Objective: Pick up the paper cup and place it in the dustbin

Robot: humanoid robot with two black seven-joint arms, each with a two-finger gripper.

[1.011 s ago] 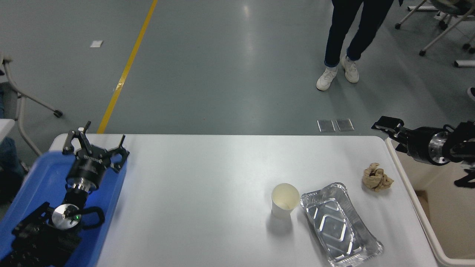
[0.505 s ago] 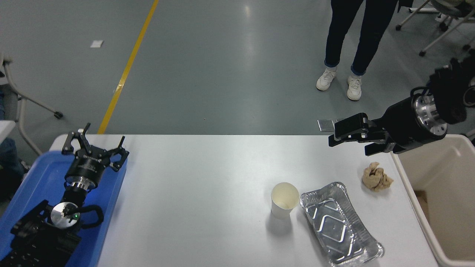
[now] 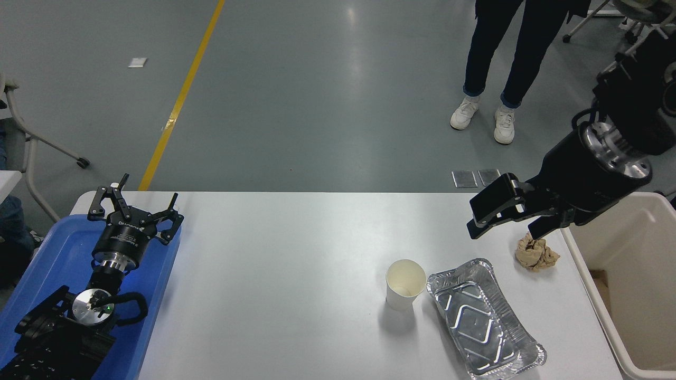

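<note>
— Grey glossy floor (image 3: 317,95) runs behind a white tabletop (image 3: 296,253) with rounded corners; a yellow line (image 3: 179,100) crosses the floor, and a person's legs (image 3: 501,53) in dark trousers and white shoes stand at the far side. What sits on the surface?

— From the head view, the paper cup (image 3: 405,284) stands upright near the middle right, a plain white tapered shape with a rolled rim and a cream inside. I can't make out anything in it. Just beside it on the right lies a silver foil tray (image 3: 485,318), rectangular, crinkled at the rim, with ribbed shiny panels on its bottom. It looks bare inside.

— Anything else near it?

— A crumpled brown paper ball (image 3: 536,253) lies beyond the foil tray, near the table's right edge. The dustbin (image 3: 602,306), cream-beige plastic with a thick rounded rim, stands against that edge, partly cut off by the picture.

— And the arms?

— The right claw (image 3: 501,224) hangs in the air above the far right part of the tabletop, just beside the brown ball, its jaws spread apart with nothing between them. It is well apart from the cup. The left claw (image 3: 134,203) rests parked over a blue tray (image 3: 47,264) at the lower left, fingers splayed wide, holding nothing.
</note>
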